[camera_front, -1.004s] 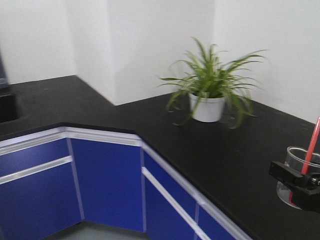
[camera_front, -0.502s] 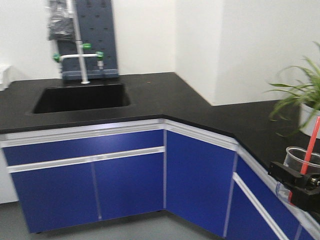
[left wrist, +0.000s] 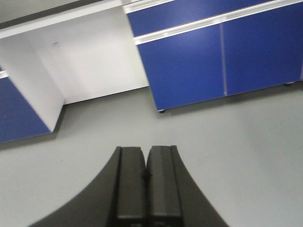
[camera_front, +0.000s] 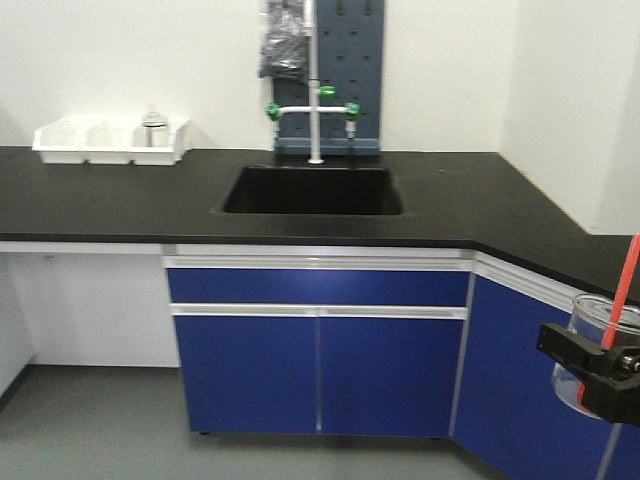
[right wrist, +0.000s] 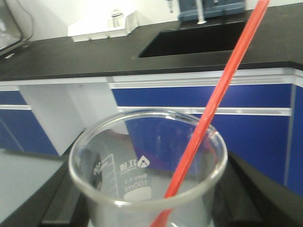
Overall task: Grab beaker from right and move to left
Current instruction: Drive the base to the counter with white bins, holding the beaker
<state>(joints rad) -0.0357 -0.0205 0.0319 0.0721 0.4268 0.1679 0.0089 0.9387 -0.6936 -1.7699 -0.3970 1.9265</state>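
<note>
So the right gripper (camera_front: pixel 598 375) had the beaker (camera_front: pixel 592 322) clamped between its black fingers (right wrist: pixel 59 203), one on each side of the glass. It sat at the lower right edge of the front view. The beaker was upright and up in the air, hanging in front of the blue cabinet doors (camera_front: pixel 320 370) and not resting on the black countertop (camera_front: pixel 120 205). The red rod (camera_front: pixel 622 288) leaned out of it, up and to the right. In the right wrist view you could read a printed scale and "100ml" on the glass.

As for the stuff around it, the countertop ran along the back wall and bent forward at the right, with the corner edge just beside the beaker. A black sink (camera_front: pixel 312 190) was sunk into the middle of the counter. Behind it stood a white faucet (camera_front: pixel 313 110) with green handles, in front of a grey-blue pegboard (camera_front: pixel 362 60) on the wall. Something like crumpled plastic hung on that board (too blurry to call).

Way over at the far left of the counter sat a white bin (camera_front: pixel 110 150) with some clear glassware in it, well apart from the beaker. Sink and faucet lay between the two. Under the bin's stretch of counter there was an open white recess instead of cabinets.

The left gripper (left wrist: pixel 147 184) had its fingers pressed flat together with nothing in them, hanging over the grey floor (left wrist: pixel 246 142).
</note>
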